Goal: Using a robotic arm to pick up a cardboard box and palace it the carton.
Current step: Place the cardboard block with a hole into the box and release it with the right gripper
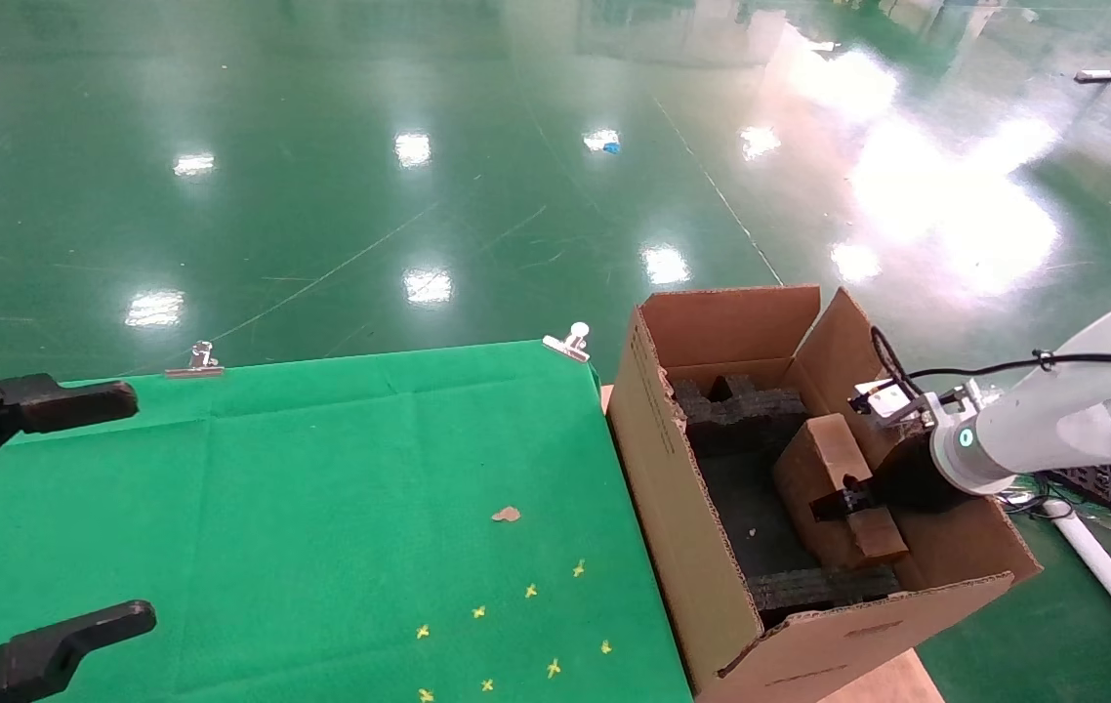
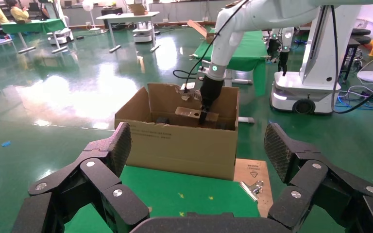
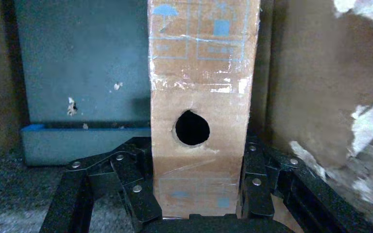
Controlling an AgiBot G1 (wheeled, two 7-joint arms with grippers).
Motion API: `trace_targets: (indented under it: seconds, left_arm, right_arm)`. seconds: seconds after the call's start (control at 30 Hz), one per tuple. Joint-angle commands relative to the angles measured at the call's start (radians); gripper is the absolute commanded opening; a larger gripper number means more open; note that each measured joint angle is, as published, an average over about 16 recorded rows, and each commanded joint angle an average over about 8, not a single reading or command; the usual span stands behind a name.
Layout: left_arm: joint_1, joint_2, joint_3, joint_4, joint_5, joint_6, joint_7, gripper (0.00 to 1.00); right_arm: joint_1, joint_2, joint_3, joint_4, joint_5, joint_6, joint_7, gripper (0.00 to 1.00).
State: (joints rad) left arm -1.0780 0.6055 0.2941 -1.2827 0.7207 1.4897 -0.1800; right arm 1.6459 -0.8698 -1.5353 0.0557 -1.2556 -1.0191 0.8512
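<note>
The white robotic arm (image 1: 1053, 420) reaches into the large corrugated carton (image 1: 673, 508) at the right of the green table. My right gripper (image 1: 843, 503) is shut on the slim brown cardboard box (image 1: 834, 488), which stands on edge inside the carton near its right wall, between black foam inserts (image 1: 741, 405). In the right wrist view the cardboard box (image 3: 201, 97) shows its narrow side with a round hole, clamped between the black fingers (image 3: 136, 189). In the left wrist view the carton (image 2: 179, 141) and the cardboard box (image 2: 194, 114) show ahead. My left gripper (image 2: 196, 155) is open over the table's left side.
The green cloth table (image 1: 321, 508) carries small yellow marks and a brown scrap (image 1: 506, 514). Metal clips (image 1: 570, 342) hold the cloth at the far edge. The carton rests on a brown board (image 2: 252, 172). Shiny green floor lies around.
</note>
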Motion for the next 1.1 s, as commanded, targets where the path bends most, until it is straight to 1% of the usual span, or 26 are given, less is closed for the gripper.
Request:
trace_targets:
  seconds: [0.03,0.17,0.2,0.4,0.73,1.1]
  left_arm:
    - [0.000,0.000,0.000,0.000,0.000,0.000,0.000,1.00]
    - [0.000,0.000,0.000,0.000,0.000,0.000,0.000,1.00]
    - [0.000,0.000,0.000,0.000,0.000,0.000,0.000,1.00]
    - [0.000,0.000,0.001,0.000,-0.001,0.000,0.000,1.00]
    - [0.000,-0.001,0.001,0.000,-0.001,-0.001,0.001,1.00]
    - [0.000,-0.001,0.002,0.000,-0.001,-0.001,0.001,1.00]
  right_arm:
    - [-0.018,0.003,0.014,0.001,0.020,0.024,-0.019,0.39]
    - [-0.025,0.017,0.032,0.001,0.046,0.028,-0.060,0.89]
    - [-0.025,0.019,0.034,-0.001,0.049,0.027,-0.067,1.00]
    - [-0.020,0.018,0.035,-0.020,0.050,0.017,-0.084,1.00]
    - [-0.007,0.006,0.028,-0.043,0.039,0.007,-0.081,1.00]
    - [0.033,-0.005,0.012,-0.054,0.017,-0.008,-0.074,1.00]
